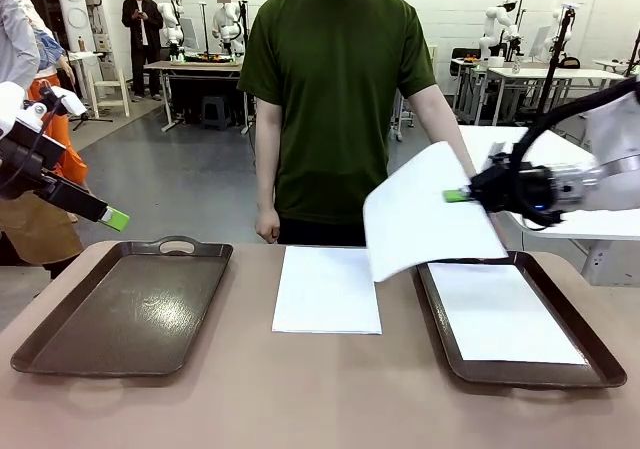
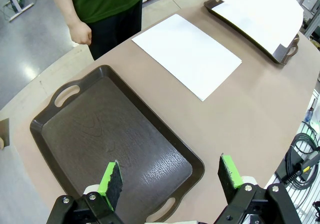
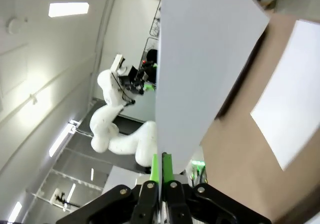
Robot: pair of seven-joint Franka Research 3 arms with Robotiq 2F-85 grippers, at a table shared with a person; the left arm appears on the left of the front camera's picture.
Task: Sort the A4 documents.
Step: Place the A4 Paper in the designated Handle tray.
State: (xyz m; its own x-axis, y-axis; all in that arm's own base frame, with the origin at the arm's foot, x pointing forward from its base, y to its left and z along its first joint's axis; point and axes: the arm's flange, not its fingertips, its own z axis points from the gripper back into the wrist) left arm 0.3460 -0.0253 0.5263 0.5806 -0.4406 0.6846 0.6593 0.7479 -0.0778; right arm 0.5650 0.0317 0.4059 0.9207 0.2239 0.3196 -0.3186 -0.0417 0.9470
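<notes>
While the right pincer (image 1: 458, 196) is clamping shut on one edge of a lifted sheet (image 1: 425, 214), I am judging the sort to be under way, not near its end. That sheet is hanging curled in the air, over the far corner of the right tray (image 1: 530, 374) and the gap beside it. One white sheet (image 1: 500, 314) is already lying flat in that tray. The middle pile (image 1: 327, 289) is waiting on the bare worktop (image 1: 300, 399) between the trays, and the left tray (image 1: 120, 309) is holding nothing. The left pincer (image 2: 170, 176) is hovering wide open above that tray's near end, gripping nothing. So I am reckoning at least the held sheet and the pile are left to place. I am finding it hard to tell whether the pile is one sheet or several, since its edges are reading as a single white slab. Every sheet is looking blank to me, so I cannot tell what decides its tray. The raised paper is hiding the right tray's far corner and one hand of the person (image 1: 335, 89).
</notes>
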